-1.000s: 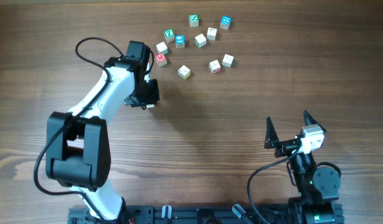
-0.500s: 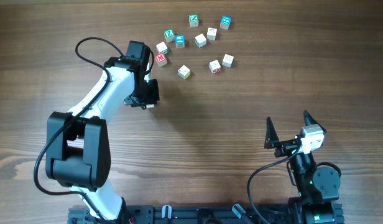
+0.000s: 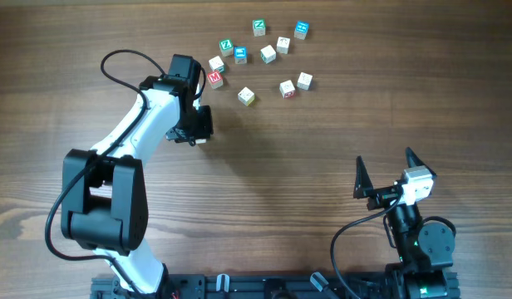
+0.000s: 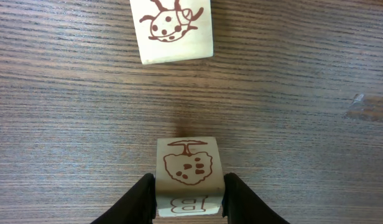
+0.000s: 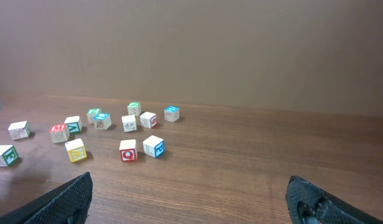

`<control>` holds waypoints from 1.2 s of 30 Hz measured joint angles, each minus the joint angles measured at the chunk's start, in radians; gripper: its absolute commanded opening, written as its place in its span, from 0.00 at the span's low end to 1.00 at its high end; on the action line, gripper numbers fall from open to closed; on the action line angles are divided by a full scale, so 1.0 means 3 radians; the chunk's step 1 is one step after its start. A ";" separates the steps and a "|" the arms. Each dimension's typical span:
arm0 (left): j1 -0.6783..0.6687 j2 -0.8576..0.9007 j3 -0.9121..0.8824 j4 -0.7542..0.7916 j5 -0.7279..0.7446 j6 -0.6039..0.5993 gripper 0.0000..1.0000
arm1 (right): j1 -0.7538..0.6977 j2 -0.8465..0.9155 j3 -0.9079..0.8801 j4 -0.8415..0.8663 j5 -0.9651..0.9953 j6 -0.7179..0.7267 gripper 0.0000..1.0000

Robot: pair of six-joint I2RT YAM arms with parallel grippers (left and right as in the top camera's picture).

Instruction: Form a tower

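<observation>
While inside left pincer [image 4: 189, 196], "B" cube [image 4: 186, 169]

Pale cube [image 4: 186, 177] shows a brown letter B on its near face. From overhead, red cube [image 3: 214, 78] reads M; green cube [image 3: 227, 45] and second green cube [image 3: 258, 26] each read Z. From the right wrist, Q cube [image 5: 127, 150] reads Q in red.

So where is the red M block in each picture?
Overhead: red M block at the left edge of the scattered blocks, upper middle.
Right wrist: left side, just below mid-height.
Left wrist: not in it.
Shared landmark: the yellow-faced block, right of it and nearer the robot in both.
</observation>
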 measured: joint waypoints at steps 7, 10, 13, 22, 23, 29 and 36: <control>0.0000 0.0000 0.0000 0.0008 0.0000 0.0000 0.36 | 0.0000 0.0000 0.0000 0.0000 -0.0001 0.0000 1.00; 0.0000 0.0000 -0.0001 -0.0017 0.0000 0.0000 0.37 | 0.0000 0.0000 0.0000 0.0000 -0.0001 0.0000 1.00; -0.0001 0.0000 -0.0036 0.0003 0.0000 0.0001 0.35 | 0.0000 0.0000 0.0000 0.0000 -0.0001 0.0000 1.00; 0.0000 0.0004 -0.0106 0.0164 -0.0103 0.0062 0.54 | 0.0000 0.0000 0.0000 0.0000 -0.0001 0.0000 1.00; 0.0000 0.0004 -0.0106 0.0174 -0.0114 0.0064 0.52 | 0.0000 0.0000 0.0000 0.0000 0.0000 0.0000 1.00; 0.0000 0.0011 -0.0107 0.0211 -0.0139 0.0076 0.34 | 0.0000 0.0000 0.0000 0.0000 0.0000 0.0000 1.00; -0.0001 0.0031 -0.0107 0.0238 -0.0137 0.0074 0.39 | 0.0000 0.0000 0.0000 0.0000 0.0000 0.0000 1.00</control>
